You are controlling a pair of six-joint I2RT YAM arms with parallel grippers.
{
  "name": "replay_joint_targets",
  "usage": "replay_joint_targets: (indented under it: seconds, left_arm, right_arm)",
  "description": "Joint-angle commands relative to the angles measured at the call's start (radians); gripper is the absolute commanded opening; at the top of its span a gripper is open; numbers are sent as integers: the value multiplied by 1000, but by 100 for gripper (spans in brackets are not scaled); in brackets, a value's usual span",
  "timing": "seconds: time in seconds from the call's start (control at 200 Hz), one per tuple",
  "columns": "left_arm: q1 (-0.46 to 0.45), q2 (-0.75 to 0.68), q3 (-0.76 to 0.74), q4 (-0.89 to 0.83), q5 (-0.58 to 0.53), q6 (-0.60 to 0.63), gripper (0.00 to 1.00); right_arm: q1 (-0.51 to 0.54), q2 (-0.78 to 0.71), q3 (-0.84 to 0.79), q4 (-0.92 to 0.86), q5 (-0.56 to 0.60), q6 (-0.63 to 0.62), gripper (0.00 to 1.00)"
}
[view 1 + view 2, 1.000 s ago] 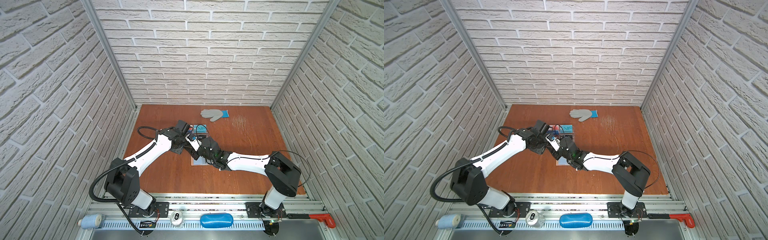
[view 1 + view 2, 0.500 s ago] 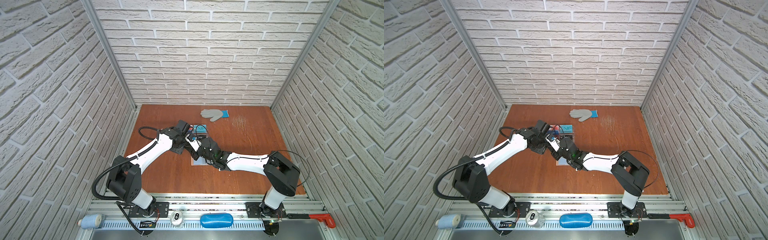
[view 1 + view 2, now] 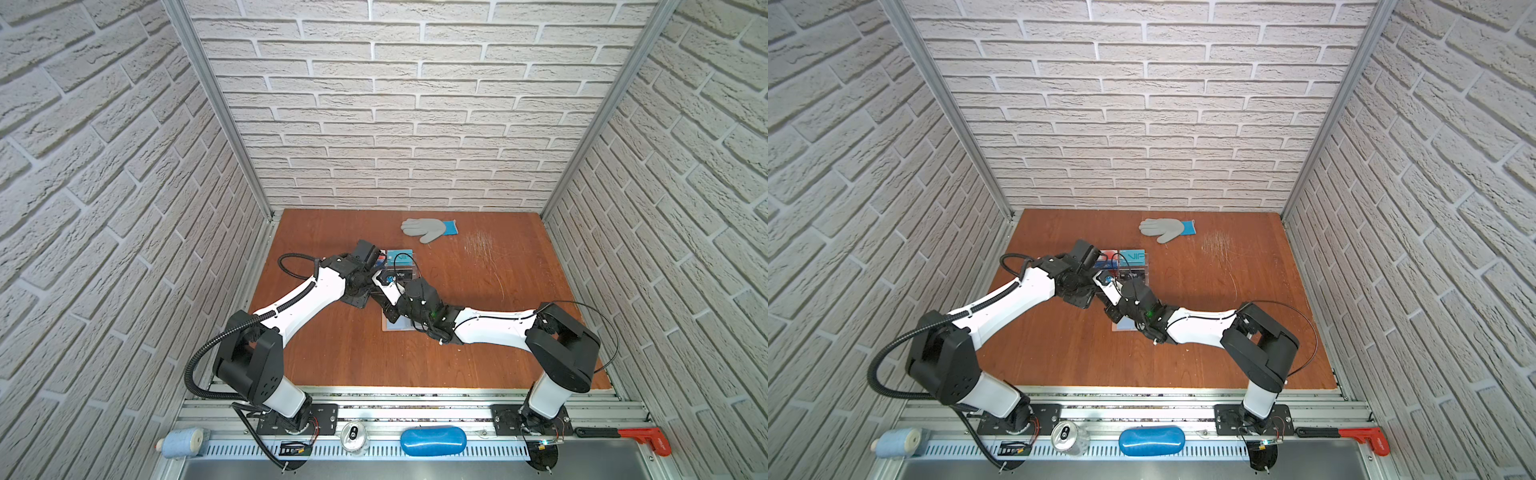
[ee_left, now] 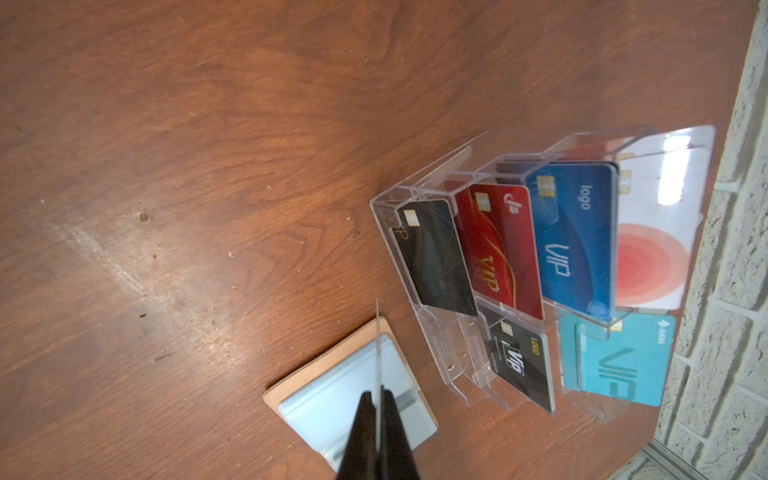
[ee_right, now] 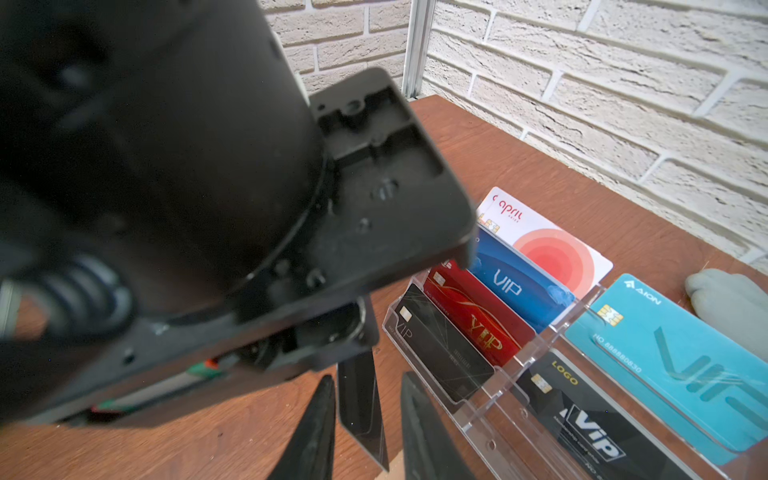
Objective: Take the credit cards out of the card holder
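My left gripper is shut on a dark credit card, seen edge-on in the left wrist view. In the right wrist view that card hangs between the fingers of my right gripper, which stand open with gaps on both sides of it. Below it, the tan card holder lies open on the table, showing its grey-blue sleeves. In both top views the two grippers meet above the card holder, which the right arm partly hides.
A clear acrylic stand just beyond the grippers holds several cards: black, red, blue, white with a red circle, and teal. A grey glove lies at the back. A can and a blue case sit on the front rail.
My right gripper's fingers have narrowed around the hanging card. Both arms have stayed almost where they were.
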Motion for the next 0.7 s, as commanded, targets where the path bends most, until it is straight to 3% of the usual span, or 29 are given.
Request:
replay_joint_targets:
  seconds: [0.0,0.695]
  left_arm:
    - [8,2,8,11,-5,-12,3]
    - [19,6,2,28,7,-6,4]
  right_arm:
    - [6,4,-6,61,-7,14,25]
    - [3,26,-5,69,-6,22,9]
